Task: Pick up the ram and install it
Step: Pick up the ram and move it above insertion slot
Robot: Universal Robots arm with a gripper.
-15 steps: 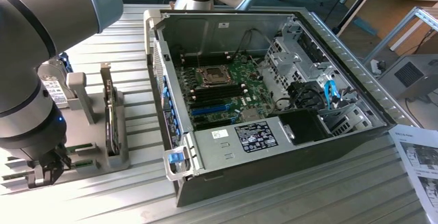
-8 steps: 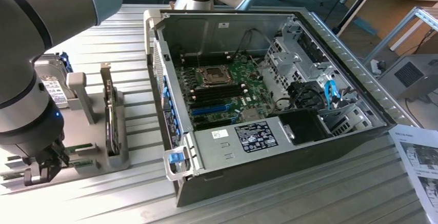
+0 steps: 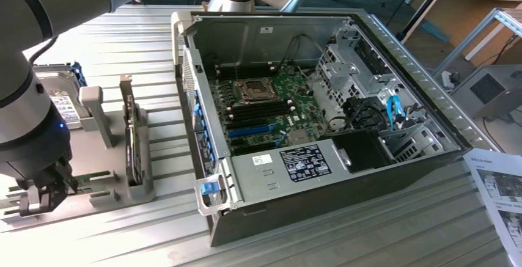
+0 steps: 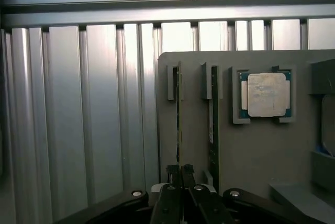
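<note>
The gripper (image 4: 180,171) pinches the thin green ram (image 4: 179,109), which stands on edge in the gray holder (image 4: 251,150), so the grab looks done, but the ram is not yet in the open computer (image 3: 277,108), at 3 o'clock from the gripper in the exterior view.

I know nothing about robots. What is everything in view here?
computer case: one, grey-black, open, centre
motherboard: one, green, inside the case
table: one, ribbed silver, under everything
holder tray: one, grey, exterior view's left of case
ram: one, thin green, on edge in tray
second card: one, dark green, beside the ram
processor chip: one, silver, flat in tray pocket
hard drive: one, silver, in tray
printed sheet: one, white, exterior view's right
robot arm: one, grey, exterior view's left
end effector: one, black, at the ram's end
</note>
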